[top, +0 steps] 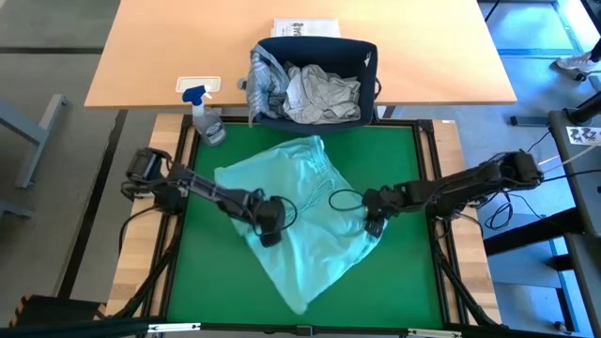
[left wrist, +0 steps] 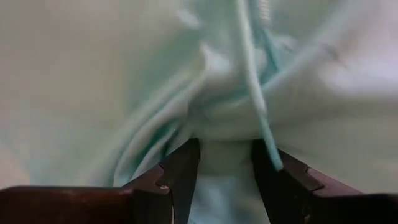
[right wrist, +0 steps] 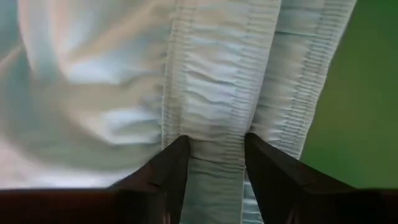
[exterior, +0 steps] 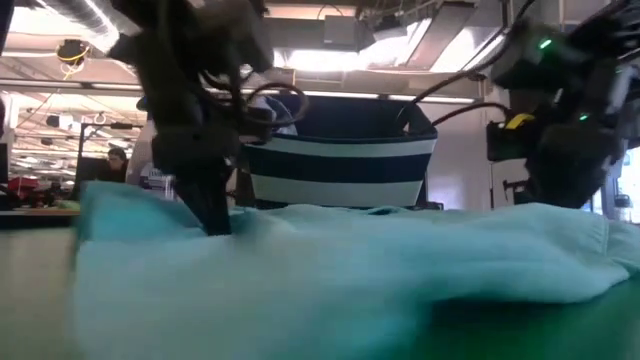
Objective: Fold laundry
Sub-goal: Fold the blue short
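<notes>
Right, you've got the mint-teal garment point(top: 300, 221) spread on the green mat point(top: 413, 169). The left gripper point(top: 269, 230) is over a bunched fold mid-cloth and the right gripper point(top: 374, 225) is at the ribbed hem, both part open, prob. for lifting a fold. Rest of the laundry point(top: 305, 92) waits in the basket point(top: 362, 52).

In the low view the mint-teal garment point(exterior: 340, 260) was blurred and hid the desk; the basket point(exterior: 340, 150) behind showed only its upper part.
</notes>
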